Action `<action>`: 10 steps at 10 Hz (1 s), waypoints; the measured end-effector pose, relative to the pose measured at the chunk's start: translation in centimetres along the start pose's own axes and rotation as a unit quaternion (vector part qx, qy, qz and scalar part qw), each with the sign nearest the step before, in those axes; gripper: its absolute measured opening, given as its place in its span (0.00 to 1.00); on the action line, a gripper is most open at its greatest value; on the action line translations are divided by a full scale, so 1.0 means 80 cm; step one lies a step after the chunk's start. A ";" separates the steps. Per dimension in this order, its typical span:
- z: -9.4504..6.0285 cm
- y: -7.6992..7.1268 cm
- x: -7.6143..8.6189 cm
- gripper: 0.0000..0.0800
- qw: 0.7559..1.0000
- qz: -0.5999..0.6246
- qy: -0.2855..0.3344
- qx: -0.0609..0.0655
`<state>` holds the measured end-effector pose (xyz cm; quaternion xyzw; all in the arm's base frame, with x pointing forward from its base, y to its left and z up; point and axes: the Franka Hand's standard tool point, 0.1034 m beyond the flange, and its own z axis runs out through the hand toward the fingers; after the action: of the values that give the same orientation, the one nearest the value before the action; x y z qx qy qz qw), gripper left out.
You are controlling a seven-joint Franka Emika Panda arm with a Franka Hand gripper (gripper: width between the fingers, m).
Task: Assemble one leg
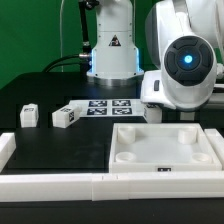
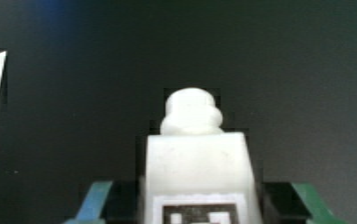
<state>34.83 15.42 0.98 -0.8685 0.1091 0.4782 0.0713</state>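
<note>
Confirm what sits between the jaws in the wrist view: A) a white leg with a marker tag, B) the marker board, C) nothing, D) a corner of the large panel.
A: a white leg with a rounded knob on its end and a tag on its face fills the gap between the teal jaws.

White tagged leg (image 2: 196, 160), seemingly clamped at its sides, rounded tip free.
</note>
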 end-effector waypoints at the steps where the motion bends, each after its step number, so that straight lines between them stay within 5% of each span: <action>1: 0.000 0.000 0.000 0.36 1.000 0.000 0.000 0.000; 2: -0.003 0.000 -0.001 0.36 1.000 0.000 0.001 0.001; 5: -0.058 0.008 -0.050 0.36 1.000 -0.006 -0.020 0.004; 9: -0.061 0.005 -0.046 0.36 1.000 -0.007 0.006 0.007; 10: -0.068 -0.001 -0.033 0.36 0.998 -0.009 0.057 0.012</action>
<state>37.89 14.56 6.10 -0.8942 0.1114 0.4261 0.0799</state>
